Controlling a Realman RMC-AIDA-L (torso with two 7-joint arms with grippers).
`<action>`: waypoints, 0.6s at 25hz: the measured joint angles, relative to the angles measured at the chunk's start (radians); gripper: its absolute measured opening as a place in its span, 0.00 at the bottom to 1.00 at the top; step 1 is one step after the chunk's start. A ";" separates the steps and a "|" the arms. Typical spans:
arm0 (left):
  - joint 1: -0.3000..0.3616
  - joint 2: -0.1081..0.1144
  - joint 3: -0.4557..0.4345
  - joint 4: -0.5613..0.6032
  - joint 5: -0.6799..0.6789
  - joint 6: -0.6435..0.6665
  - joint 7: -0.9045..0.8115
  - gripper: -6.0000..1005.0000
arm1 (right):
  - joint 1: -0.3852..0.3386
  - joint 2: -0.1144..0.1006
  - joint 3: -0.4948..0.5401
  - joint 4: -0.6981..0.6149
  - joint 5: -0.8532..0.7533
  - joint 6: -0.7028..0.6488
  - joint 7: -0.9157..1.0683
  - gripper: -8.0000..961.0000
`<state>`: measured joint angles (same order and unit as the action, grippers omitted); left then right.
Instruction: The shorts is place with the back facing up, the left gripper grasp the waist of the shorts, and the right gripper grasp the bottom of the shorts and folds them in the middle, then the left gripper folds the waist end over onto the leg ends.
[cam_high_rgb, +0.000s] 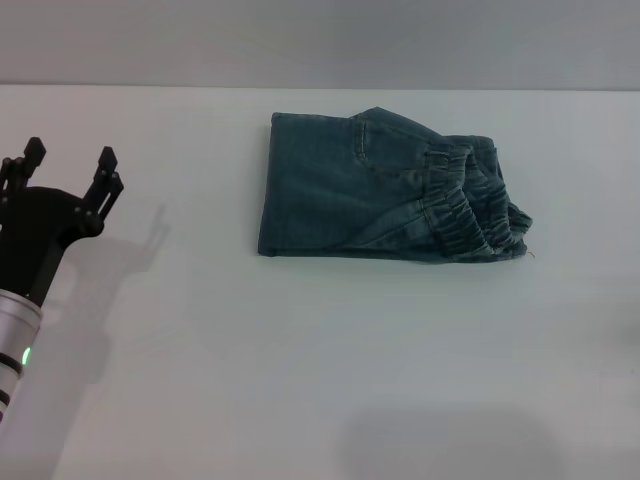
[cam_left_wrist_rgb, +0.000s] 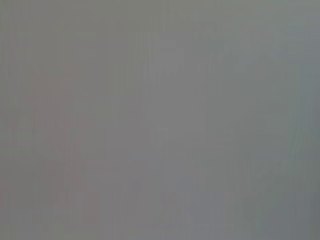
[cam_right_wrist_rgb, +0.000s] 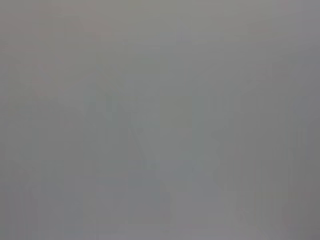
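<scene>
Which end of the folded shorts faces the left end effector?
The smooth folded edge of the shorts; the ruffled waist lies on the far side from the left end effector.

shorts (cam_high_rgb: 360, 195): faded blue denim cloth, matt | waist (cam_high_rgb: 470, 205): gathered, ruffled elastic | counter (cam_high_rgb: 300, 350): smooth matt white | left end effector (cam_high_rgb: 68, 165): matt black, silver arm

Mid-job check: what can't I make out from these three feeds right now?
- Right gripper: outside the head view; the right wrist view shows only blank grey.
- Leg hems of the folded blue denim shorts: covered by the ruffled elastic waist in the head view.
- Left wrist view: blank grey, nothing recognisable.
- Black left gripper, open at the table's left: its arm is cut by the frame edge.
</scene>
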<state>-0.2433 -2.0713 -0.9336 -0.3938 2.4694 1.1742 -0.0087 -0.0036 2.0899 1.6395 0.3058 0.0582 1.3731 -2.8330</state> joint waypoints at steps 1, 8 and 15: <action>0.001 0.000 0.000 0.001 0.000 0.000 0.000 0.64 | 0.001 -0.001 -0.005 -0.001 0.000 0.001 -0.005 0.61; 0.013 0.000 -0.008 0.002 -0.001 0.004 -0.001 0.79 | 0.037 -0.005 -0.016 -0.037 0.002 0.001 -0.012 0.61; 0.012 0.001 -0.008 0.002 -0.008 0.002 -0.003 0.81 | 0.049 -0.007 -0.015 -0.048 0.003 0.003 -0.013 0.61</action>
<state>-0.2312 -2.0708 -0.9419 -0.3913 2.4618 1.1758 -0.0119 0.0450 2.0831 1.6250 0.2581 0.0609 1.3763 -2.8456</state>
